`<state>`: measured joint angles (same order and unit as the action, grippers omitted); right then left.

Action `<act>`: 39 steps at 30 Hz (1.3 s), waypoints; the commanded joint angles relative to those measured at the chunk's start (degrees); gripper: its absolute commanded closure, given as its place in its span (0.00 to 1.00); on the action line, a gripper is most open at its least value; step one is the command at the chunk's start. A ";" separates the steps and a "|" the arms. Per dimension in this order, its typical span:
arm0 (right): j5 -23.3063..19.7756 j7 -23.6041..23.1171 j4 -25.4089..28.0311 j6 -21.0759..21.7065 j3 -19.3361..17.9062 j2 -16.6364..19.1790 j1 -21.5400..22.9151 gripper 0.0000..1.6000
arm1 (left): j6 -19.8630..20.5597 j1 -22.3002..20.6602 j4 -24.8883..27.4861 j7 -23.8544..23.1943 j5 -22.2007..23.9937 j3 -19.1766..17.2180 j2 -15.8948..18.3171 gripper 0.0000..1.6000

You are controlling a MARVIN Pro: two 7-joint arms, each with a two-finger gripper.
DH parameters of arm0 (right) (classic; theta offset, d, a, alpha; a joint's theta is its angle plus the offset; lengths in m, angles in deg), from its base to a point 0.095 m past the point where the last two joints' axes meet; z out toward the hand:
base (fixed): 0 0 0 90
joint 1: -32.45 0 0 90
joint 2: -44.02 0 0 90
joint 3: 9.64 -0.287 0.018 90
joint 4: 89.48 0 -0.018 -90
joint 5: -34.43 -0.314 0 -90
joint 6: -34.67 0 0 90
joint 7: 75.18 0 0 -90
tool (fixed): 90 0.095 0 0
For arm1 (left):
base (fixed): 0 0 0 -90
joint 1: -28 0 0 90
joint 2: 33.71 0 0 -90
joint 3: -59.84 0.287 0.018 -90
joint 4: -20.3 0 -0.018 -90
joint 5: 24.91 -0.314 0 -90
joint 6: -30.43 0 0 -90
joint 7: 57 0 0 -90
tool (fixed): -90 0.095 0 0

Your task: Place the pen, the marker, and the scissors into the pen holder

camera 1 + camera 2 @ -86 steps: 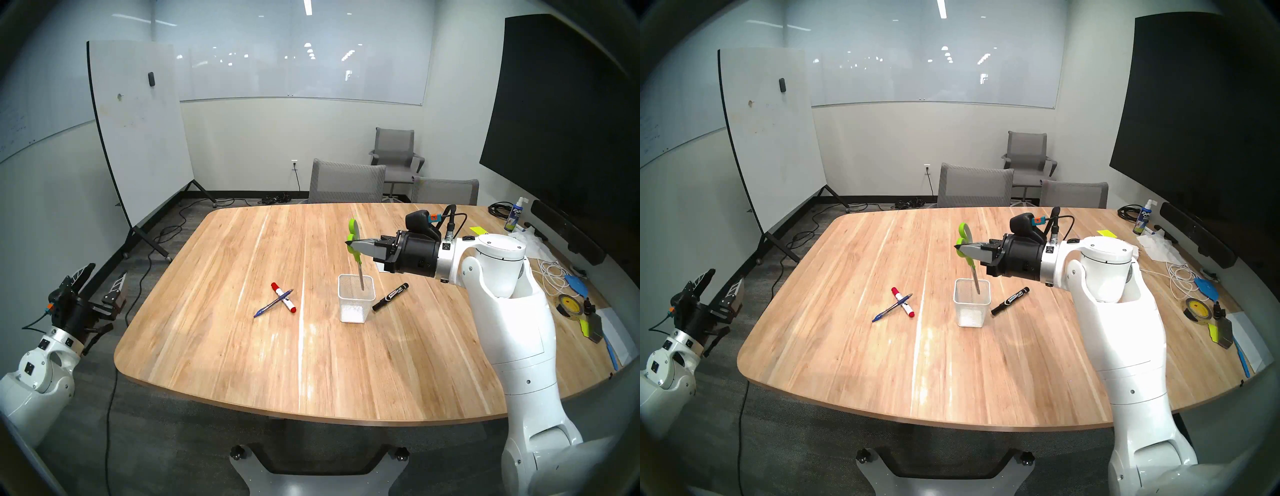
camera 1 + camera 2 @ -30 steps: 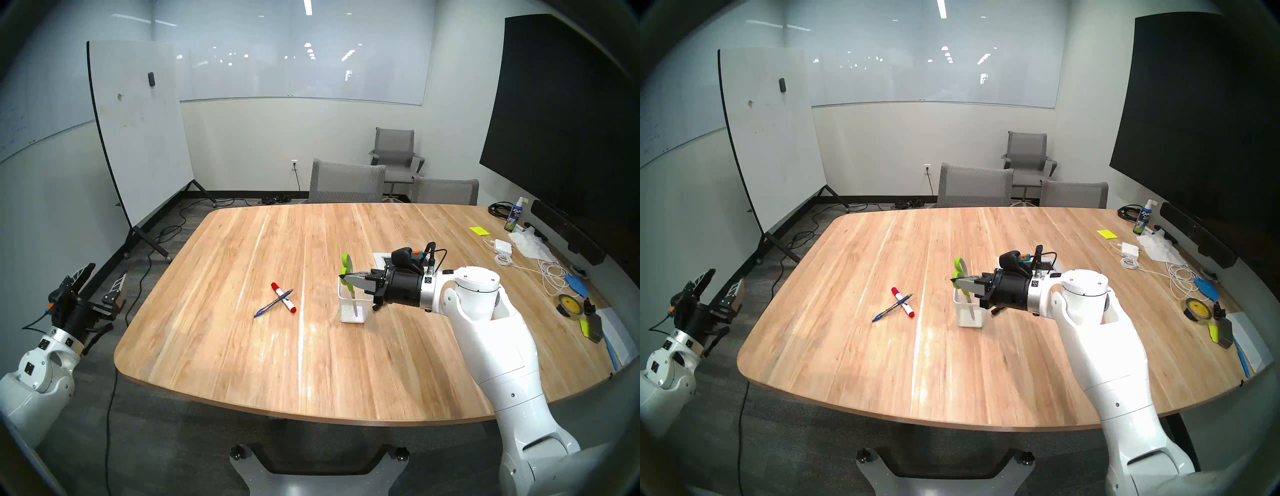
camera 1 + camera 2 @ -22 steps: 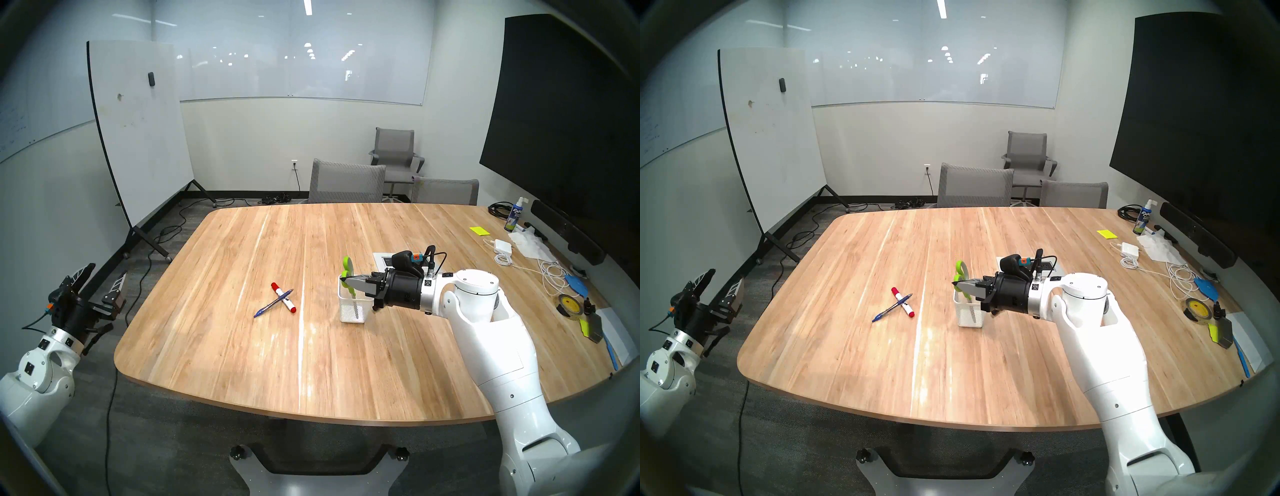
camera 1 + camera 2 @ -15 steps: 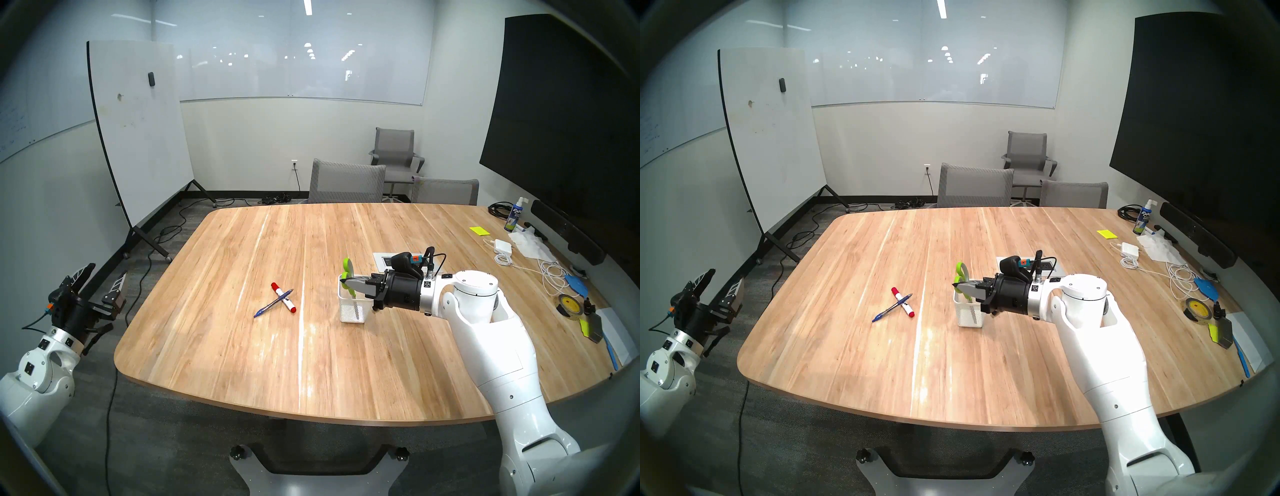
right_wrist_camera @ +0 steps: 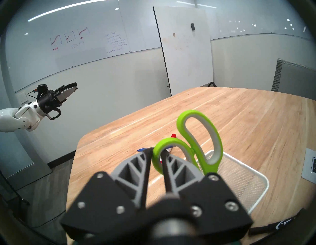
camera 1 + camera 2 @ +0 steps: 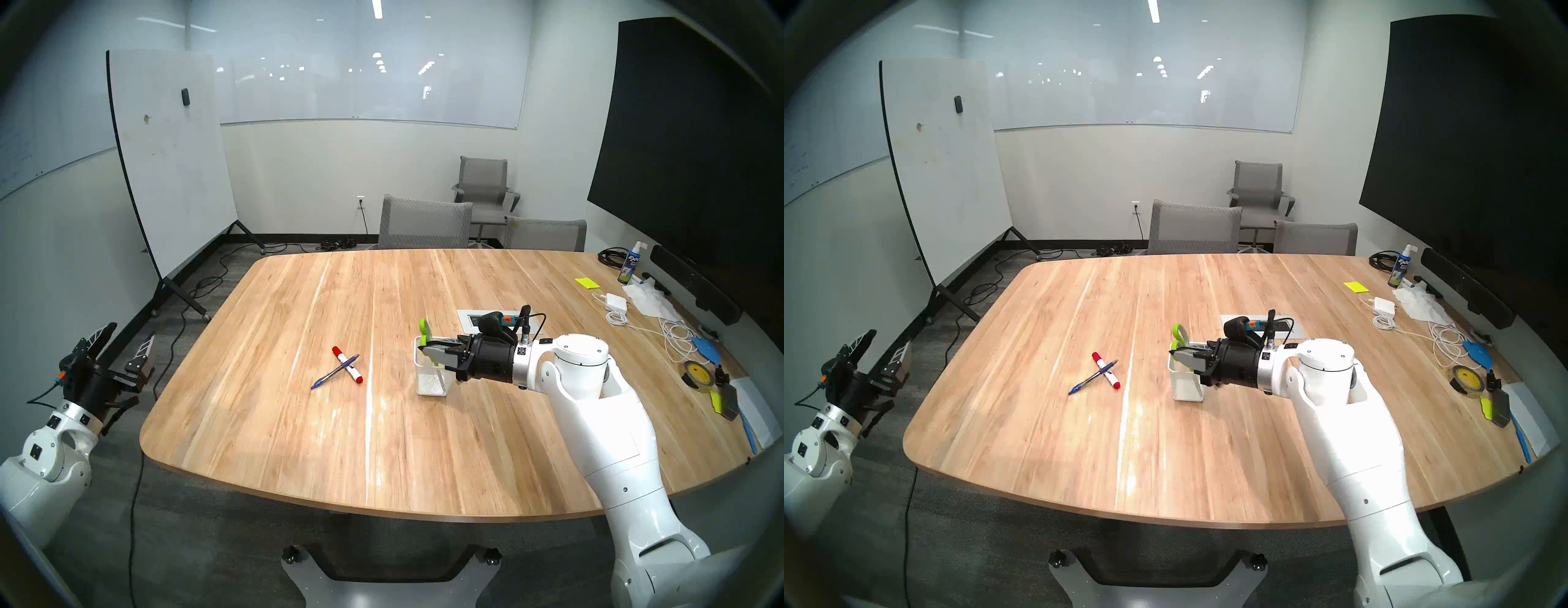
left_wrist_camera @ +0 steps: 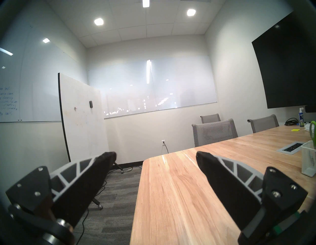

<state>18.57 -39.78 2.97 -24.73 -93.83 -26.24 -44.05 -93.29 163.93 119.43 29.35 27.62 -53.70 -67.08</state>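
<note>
Lime-green scissors [image 5: 200, 142], one pair, stand in my one pen holder [image 5: 246, 184], a loop between my right gripper's [image 5: 156, 152] narrowly parted jaws.

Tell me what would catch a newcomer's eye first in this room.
Probably the lime-green scissors, standing blades-down in the white mesh pen holder right of the table's middle, with the right gripper straddling one handle loop, its jaws a little apart. Next, the blue pen lying crossed over a red-ended white marker near the middle of the wooden table.
</note>
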 commanded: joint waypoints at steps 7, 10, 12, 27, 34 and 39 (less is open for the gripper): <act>-0.50 -0.07 1.80 0.50 0.06 -0.48 0.90 0.00 | -0.10 0.09 0.31 0.00 0.09 -0.87 -0.04 0.00; -0.79 -0.01 2.00 0.79 -0.45 -0.45 1.33 0.00 | -0.11 0.07 0.30 0.00 0.08 -0.85 -0.04 0.00; -0.83 -0.02 2.17 0.88 -0.61 -0.36 1.40 0.00 | -0.11 0.07 0.30 0.01 0.08 -0.85 -0.04 0.00; -1.74 -0.85 2.12 0.77 -6.71 1.47 2.50 0.00 | -0.15 0.00 0.26 0.02 0.07 -0.77 -0.03 0.00; -0.88 -0.82 -0.03 -1.50 -9.56 3.01 3.30 0.00 | -0.15 -0.01 0.25 0.02 0.07 -0.77 -0.03 0.00; -0.28 -0.75 -1.13 -2.88 -10.68 3.77 3.21 0.00 | -0.14 0.02 0.27 0.02 0.07 -0.79 -0.03 0.00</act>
<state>17.68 -40.79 2.56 -24.95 -102.54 -24.17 -42.25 -93.29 163.92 119.41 29.35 27.62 -53.67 -67.07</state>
